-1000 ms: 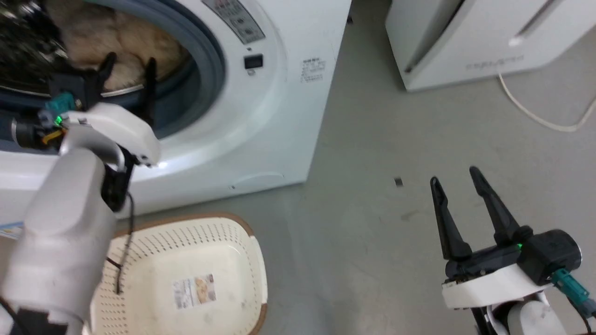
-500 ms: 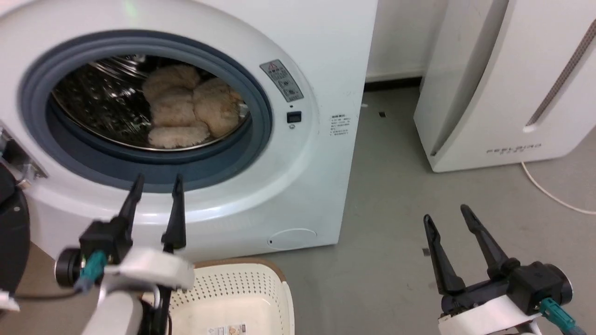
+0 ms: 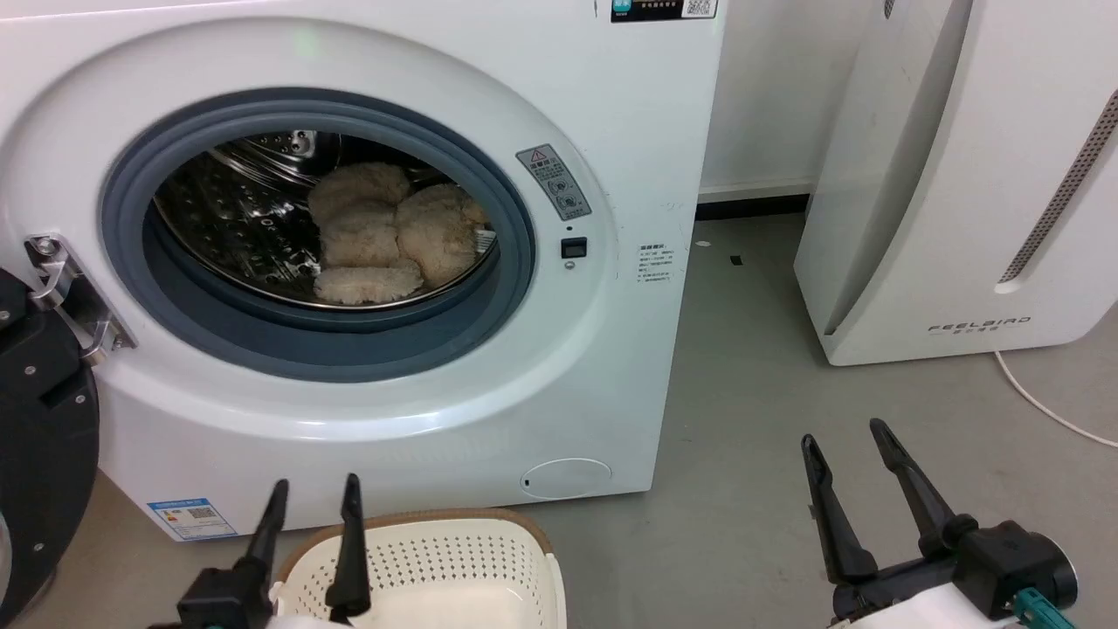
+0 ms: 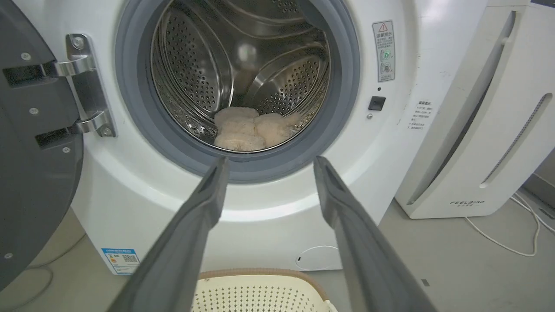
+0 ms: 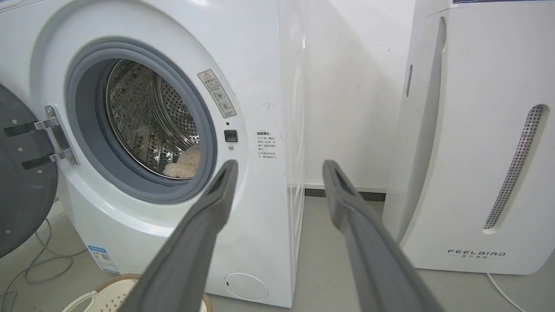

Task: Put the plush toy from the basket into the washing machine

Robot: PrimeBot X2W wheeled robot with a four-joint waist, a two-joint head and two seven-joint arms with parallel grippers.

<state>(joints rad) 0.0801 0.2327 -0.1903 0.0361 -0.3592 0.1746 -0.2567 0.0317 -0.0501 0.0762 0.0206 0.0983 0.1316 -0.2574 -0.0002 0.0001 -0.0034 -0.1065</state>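
- The robot's left gripper [image 3: 316,482] hangs released, its two long dark fingers spread and holding nothing, low in front of the washer and over the basket.
- The right gripper [image 3: 843,432] is likewise released, fingers parted around bare air above the grey concrete floor [image 3: 742,393], off to the right of the washer.
- Beneath the left gripper sits the cream-white perforated plastic laundry basket [image 3: 454,559] with its brown rim, on the floor just before the machine's foot.
- Behind it stands the large white front-loading washing machine [image 3: 611,131], its round grey rubber seal [image 3: 515,288] ringing an open port.
- The fluffy beige plush toy [image 3: 393,231] lies inside the shiny perforated steel drum [image 3: 236,218]. It is heaped in rounded lumps on the drum's bottom, towards the right of the opening, apart from both grippers.
- The black-framed door [image 3: 35,454] is swung wide to the left on a bright metal hinge [image 3: 70,288].
- To the right, a strip of floor away from the washer, stands a tall white appliance lettered FEELBIRD [image 3: 961,175]. A white cable [image 3: 1039,406] trails on the floor at its side.
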